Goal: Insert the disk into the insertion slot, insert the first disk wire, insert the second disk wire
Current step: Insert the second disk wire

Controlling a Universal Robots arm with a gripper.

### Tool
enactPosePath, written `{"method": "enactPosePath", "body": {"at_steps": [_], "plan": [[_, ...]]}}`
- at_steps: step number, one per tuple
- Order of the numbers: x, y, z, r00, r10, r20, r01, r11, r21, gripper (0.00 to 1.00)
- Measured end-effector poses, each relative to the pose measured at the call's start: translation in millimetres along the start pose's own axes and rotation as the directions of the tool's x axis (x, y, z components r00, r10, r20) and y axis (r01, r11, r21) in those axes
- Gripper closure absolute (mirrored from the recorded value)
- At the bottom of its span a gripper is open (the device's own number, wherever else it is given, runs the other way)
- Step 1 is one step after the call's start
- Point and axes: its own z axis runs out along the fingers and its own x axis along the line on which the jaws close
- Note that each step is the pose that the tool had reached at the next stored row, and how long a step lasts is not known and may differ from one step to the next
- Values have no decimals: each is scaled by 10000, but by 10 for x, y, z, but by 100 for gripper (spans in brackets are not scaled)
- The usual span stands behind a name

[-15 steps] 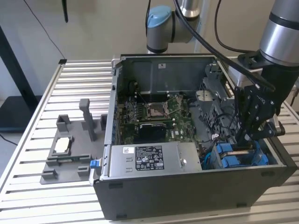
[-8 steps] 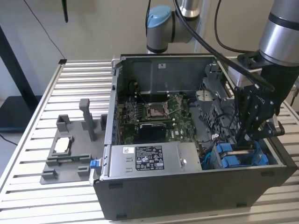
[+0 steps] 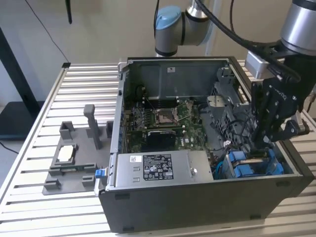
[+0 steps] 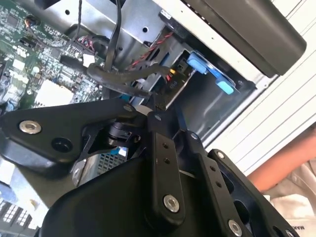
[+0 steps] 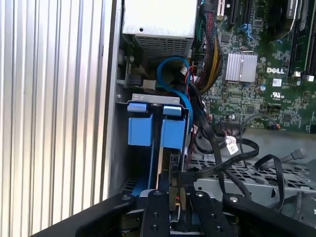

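The gripper point(image 3: 260, 143), its fingers pinched on a thin black wire point(image 5: 174, 170), hangs over the insertion slot point(image 5: 148, 101) where the disk point(image 3: 252, 165) sits in its blue carrier; the wire looks limp and light, best held near its plug

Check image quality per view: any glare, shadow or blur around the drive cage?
Exterior view: even light, the slot shaded by the tool. First wrist view: bright glare on the power supply and slatted table; blue tabs sharp. Second wrist view: the tool dark and soft up close; table overexposed.
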Motion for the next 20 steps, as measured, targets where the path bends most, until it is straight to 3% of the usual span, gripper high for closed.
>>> {"method": "enactPosePath", "body": {"at_steps": [12, 20], "plan": [[28, -3, -473, 10000, 80, 6, -80, 10000, -8, 76], [29, -3, -492, 10000, 80, 9, -80, 10000, -8, 76]]}}
